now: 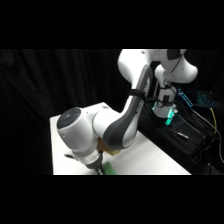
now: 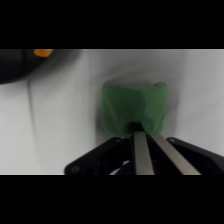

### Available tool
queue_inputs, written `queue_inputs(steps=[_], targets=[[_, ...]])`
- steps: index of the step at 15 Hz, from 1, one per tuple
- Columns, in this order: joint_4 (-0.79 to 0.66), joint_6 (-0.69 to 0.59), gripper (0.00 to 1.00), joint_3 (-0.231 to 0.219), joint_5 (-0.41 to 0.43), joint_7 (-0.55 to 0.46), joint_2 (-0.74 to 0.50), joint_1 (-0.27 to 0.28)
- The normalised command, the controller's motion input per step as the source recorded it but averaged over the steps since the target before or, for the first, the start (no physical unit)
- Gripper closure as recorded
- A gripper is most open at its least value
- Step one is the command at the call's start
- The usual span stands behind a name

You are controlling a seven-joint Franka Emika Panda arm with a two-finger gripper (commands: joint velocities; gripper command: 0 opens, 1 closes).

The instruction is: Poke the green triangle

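fingers (image 2: 140,131) closed together, tips touching green triangle (image 2: 134,106); no readable writing

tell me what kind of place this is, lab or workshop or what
Most likely a robotics lab: a white arm reaches over a white table against black curtains, with the arm's base and cabled gear behind. The gripper touches a green triangle.

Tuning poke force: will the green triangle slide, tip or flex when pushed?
The green triangle looks flat and low on the white table, so tipping seems unlikely. It is small and probably light, so it may slide. The end effector meets its near edge; stiffness cannot be judged.
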Motion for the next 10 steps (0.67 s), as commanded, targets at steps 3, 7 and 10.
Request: queue_inputs(steps=[3,7,10], targets=[[-0.54,-0.01,0.98,0.027,0.05,0.03,-0.75,0.045],[-0.47,-0.29,0.6,-0.013,0.02,0.11,-0.79,0.029],[-0.26,-0.37,0.27,-0.03,-0.037,0.14,-0.6,0.012]])
